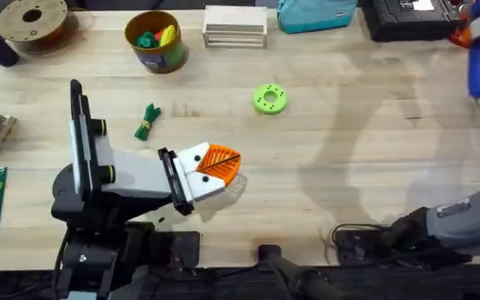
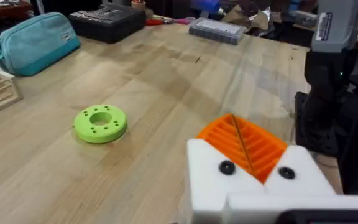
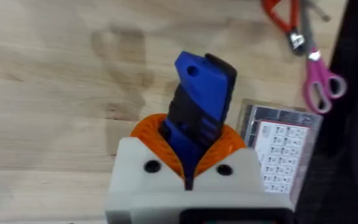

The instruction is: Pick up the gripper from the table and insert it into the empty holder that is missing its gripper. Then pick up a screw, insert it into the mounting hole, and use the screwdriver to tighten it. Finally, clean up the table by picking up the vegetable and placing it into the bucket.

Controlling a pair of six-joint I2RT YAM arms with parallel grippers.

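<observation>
Two hands: the right hand (image 3: 188,165) is gripping the screwdriver (image 3: 201,99); the left hand (image 1: 223,162), closed empty, is nearer the vegetable (image 1: 147,122) at ten o'clock.

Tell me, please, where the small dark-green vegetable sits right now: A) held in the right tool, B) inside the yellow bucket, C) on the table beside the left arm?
C: the vegetable lies on the bare wood beside the left arm, apart from the bucket.

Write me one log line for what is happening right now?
left gripper: shut, empty, near table | right gripper: shut on screwdriver | vegetable: on table | bucket: far-left
</observation>
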